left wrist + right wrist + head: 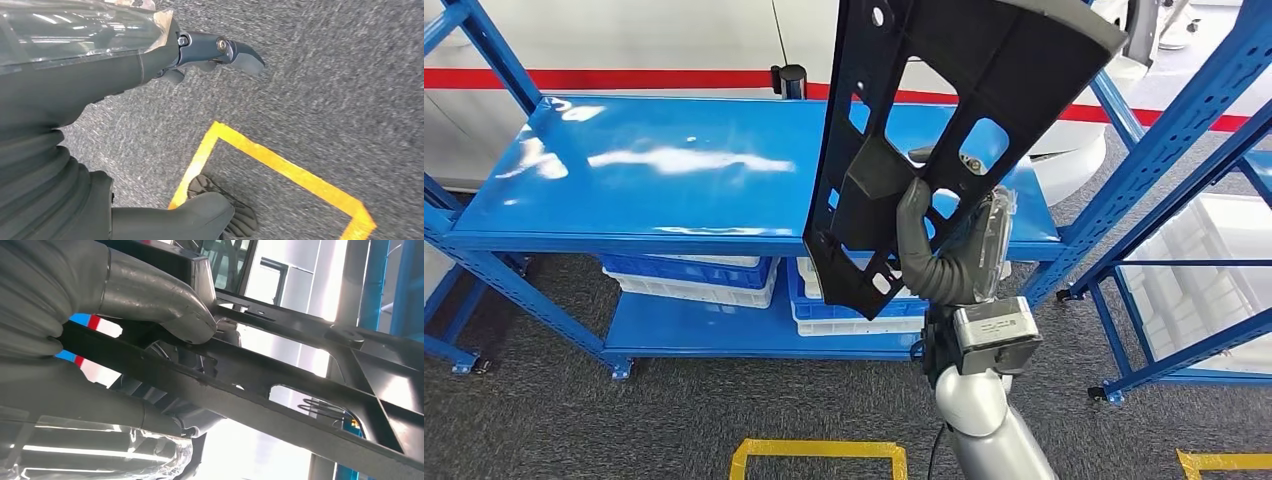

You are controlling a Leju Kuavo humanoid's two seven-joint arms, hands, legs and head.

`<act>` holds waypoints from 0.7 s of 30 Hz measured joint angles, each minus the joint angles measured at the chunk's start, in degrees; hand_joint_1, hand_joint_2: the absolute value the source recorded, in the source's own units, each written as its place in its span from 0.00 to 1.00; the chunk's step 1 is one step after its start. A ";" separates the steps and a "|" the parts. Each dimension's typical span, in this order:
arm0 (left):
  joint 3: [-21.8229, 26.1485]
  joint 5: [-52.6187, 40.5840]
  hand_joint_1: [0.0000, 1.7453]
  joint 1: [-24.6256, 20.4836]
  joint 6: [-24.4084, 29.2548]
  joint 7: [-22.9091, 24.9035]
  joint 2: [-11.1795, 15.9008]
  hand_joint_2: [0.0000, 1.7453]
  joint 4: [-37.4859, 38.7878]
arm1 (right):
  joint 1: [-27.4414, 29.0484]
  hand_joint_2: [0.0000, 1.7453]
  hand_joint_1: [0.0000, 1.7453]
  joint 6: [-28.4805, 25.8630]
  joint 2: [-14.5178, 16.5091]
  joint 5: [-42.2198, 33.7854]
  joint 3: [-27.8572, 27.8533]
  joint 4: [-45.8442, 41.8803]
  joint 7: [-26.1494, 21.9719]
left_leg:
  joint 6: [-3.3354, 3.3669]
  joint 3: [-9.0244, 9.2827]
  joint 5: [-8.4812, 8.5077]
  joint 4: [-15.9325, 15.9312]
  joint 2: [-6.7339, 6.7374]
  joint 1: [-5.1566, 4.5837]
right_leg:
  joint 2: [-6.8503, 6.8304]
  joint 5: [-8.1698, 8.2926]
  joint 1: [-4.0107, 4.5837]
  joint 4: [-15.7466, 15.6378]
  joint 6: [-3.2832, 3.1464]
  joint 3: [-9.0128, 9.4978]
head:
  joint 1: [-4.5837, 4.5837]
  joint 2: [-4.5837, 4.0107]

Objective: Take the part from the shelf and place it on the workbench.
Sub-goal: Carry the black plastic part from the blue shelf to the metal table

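A: Start at the left and take the blue shelf (674,170) as the marker. What's there?

B: One shelf unit straight ahead, its top deck bare and glossy. Under that deck sit two stacks of bins (694,280), blue ones over white ones. A second blue rack (1184,150) stands off to the right of the shelf, with white trays (1204,260) low down in it.

A: And the left hand?

B: The left hand (200,55) hangs over grey carpet beside a yellow floor marking (280,165), away from the shelf. It carries nothing; the fingers are open, nearly straight.

A: The part?

B: One black part (924,130), a flat panel with cut-outs, lifted clear above the right end of the shelf's top deck and tilted nearly upright. The right hand (934,250) grips it by its lower portion; up close, the thumb presses over a rib of the panel.

A: So which step is this?

B: I'd judge the pick is done and the carry is under way. No workbench is visible, so the next move likely calls for turning away from the shelf while keeping the tall panel off the shelf's uprights.

A: Risk?

B: The grasp is low on a long piece, so it could swing.
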 joint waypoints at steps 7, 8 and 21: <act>0.07 0.07 0.00 0.26 -2.98 -0.77 0.31 1.00 0.04 | -0.83 1.00 1.00 -0.26 -0.21 -0.59 -0.07 0.01 -0.58 | -2.35 -1.53 3.91 -1.71 -0.16 0.17 | 0.24 1.65 0.75 -18.86 -2.24 11.47 | 0.01 0.00; 0.05 0.05 0.00 0.35 -3.40 -0.90 0.44 1.00 0.06 | -0.88 1.00 1.00 -0.37 -0.28 -0.63 -0.12 0.02 -0.60 | -2.53 -2.05 2.73 -1.06 -0.22 0.12 | 0.21 2.45 0.42 -19.09 -2.81 11.03 | -0.05 0.00; -0.02 0.32 0.00 0.74 -6.87 -2.80 2.36 1.00 0.09 | 1.01 1.00 1.00 -0.79 -1.69 -2.78 -4.86 2.62 -1.75 | -2.25 8.04 -6.58 0.60 -0.52 -0.35 | -0.22 8.25 1.21 -14.84 -2.50 1.93 | -0.64 0.00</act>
